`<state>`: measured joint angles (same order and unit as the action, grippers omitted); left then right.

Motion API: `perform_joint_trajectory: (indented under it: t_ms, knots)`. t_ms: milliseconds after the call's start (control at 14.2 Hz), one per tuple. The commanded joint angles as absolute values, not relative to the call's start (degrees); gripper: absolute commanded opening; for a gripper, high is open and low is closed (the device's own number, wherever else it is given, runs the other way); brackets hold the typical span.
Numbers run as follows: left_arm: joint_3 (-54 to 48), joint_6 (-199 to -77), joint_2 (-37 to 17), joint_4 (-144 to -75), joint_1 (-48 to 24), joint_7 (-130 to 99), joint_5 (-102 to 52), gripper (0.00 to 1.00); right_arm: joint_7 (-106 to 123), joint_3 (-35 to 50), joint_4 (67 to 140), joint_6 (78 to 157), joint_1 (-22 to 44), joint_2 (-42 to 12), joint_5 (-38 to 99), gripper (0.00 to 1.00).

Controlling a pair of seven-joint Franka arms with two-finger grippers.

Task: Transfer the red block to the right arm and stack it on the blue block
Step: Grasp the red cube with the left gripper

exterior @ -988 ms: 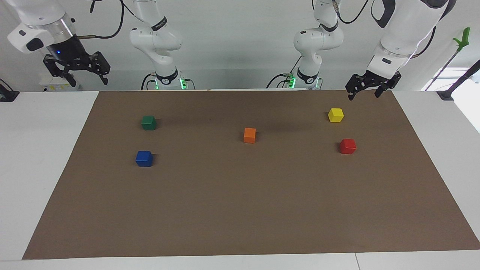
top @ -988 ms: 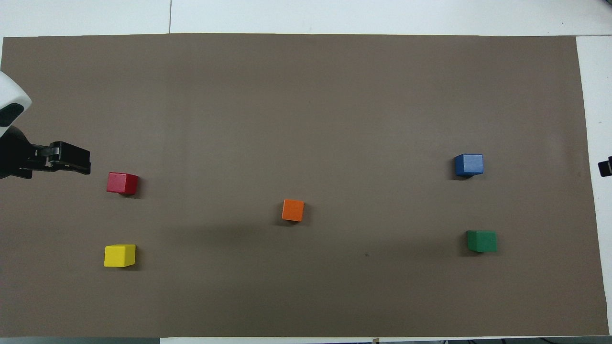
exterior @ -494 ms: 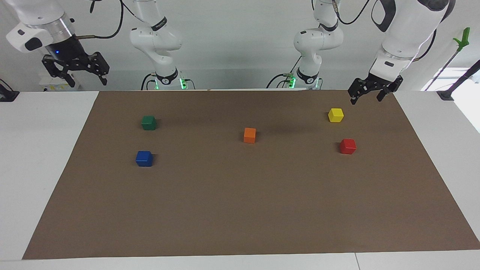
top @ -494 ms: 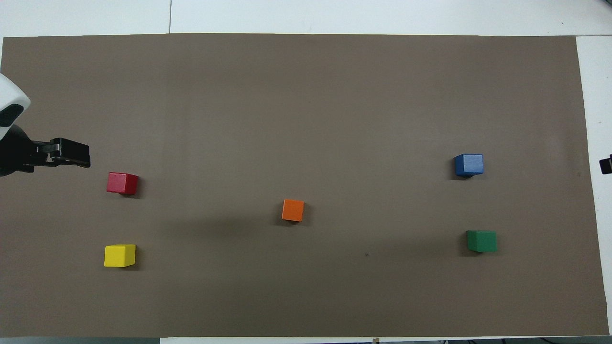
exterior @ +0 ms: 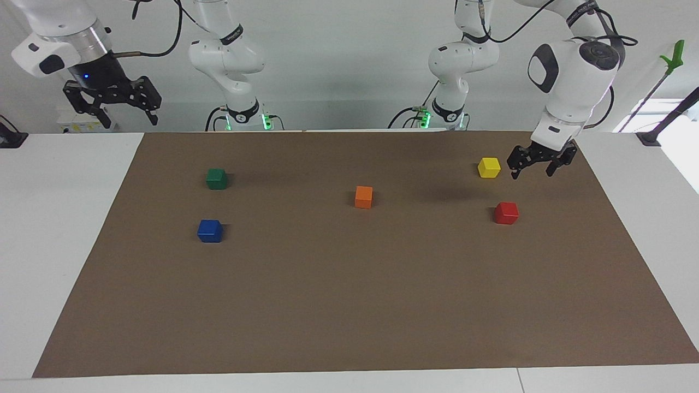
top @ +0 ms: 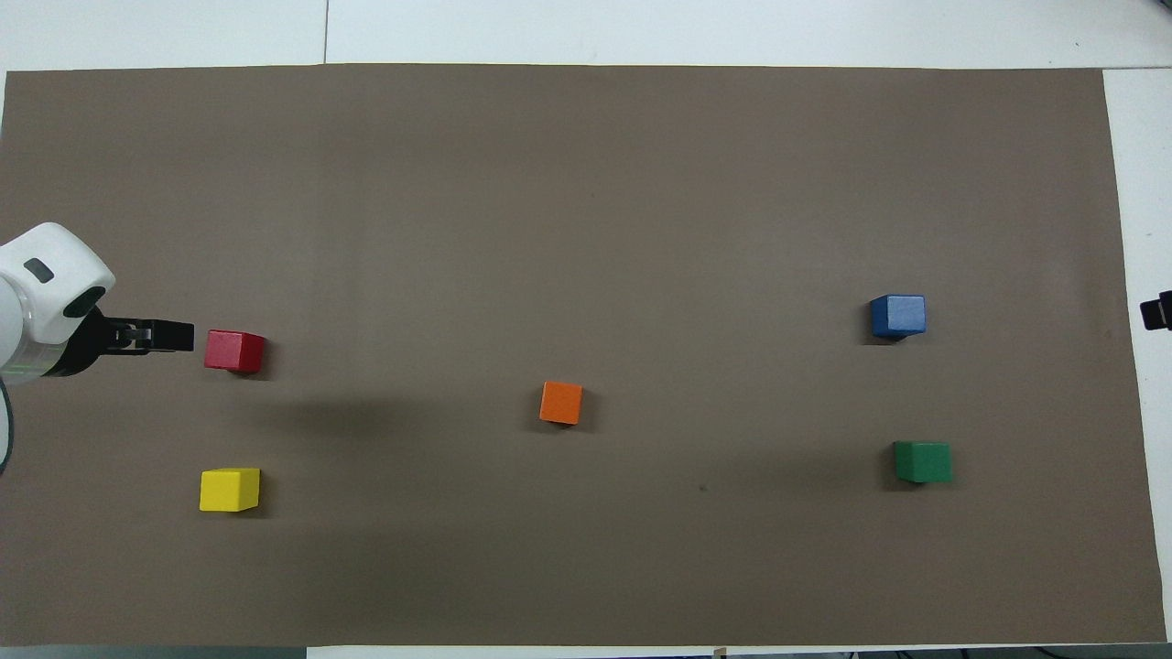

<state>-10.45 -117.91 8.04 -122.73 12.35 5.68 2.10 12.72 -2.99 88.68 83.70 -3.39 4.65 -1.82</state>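
The red block sits on the brown mat toward the left arm's end. The blue block sits toward the right arm's end. My left gripper hangs open and empty in the air, nearer to the red block than to the yellow block. My right gripper is open and empty, held high off the mat's edge at the right arm's end; only a tip shows in the overhead view. That arm waits.
A yellow block lies nearer to the robots than the red one. An orange block sits mid-mat. A green block lies nearer to the robots than the blue one. The brown mat covers the white table.
My left gripper has come down and moved over the mat toward the red block. The right gripper has barely shifted. No block has moved.
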Motion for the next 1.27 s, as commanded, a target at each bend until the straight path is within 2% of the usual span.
perform_joint_trajectory:
  t_ms: [0,282,635,776,846,1058,1129,1199]
  knots:
    - [-10.5,-125.1,3.1,-125.8,13.4,8.3,1.3,1.00,16.9,-3.0,91.1,85.1,-3.5,6.1,-2.2,1.00]
    - [-10.5,-131.6,-1.8,-127.3,13.1,6.5,1.3,1.00,17.1,-3.0,95.3,85.3,-4.1,8.3,-2.3,1.00]
    - [-10.5,-136.6,-4.7,-128.6,12.7,6.4,1.3,1.00,18.3,-3.0,101.8,87.8,-4.1,11.5,-1.8,1.00]
    - [-10.5,-138.2,-5.4,-129.8,12.7,6.7,1.3,1.00,18.5,-3.8,107.2,89.7,-4.8,14.0,4.9,1.00]
    - [-10.5,-138.3,-5.5,-130.3,12.7,6.7,1.3,1.00,18.7,-3.8,110.4,91.3,-7.2,15.3,9.3,1.00]
    - [-10.5,-139.0,-6.0,-130.9,12.5,6.7,1.3,1.00,25.9,-3.8,114.2,91.5,-11.3,15.8,18.5,1.00]
    - [-10.5,-139.1,-6.4,-131.3,12.5,6.4,1.3,0.93,26.2,-3.9,115.8,91.0,-13.1,15.9,23.4,1.00]
    - [-10.5,-138.9,-6.3,-131.5,12.6,6.0,1.3,0.67,28.3,-3.9,117.9,89.8,-15.4,16.3,28.7,1.00]
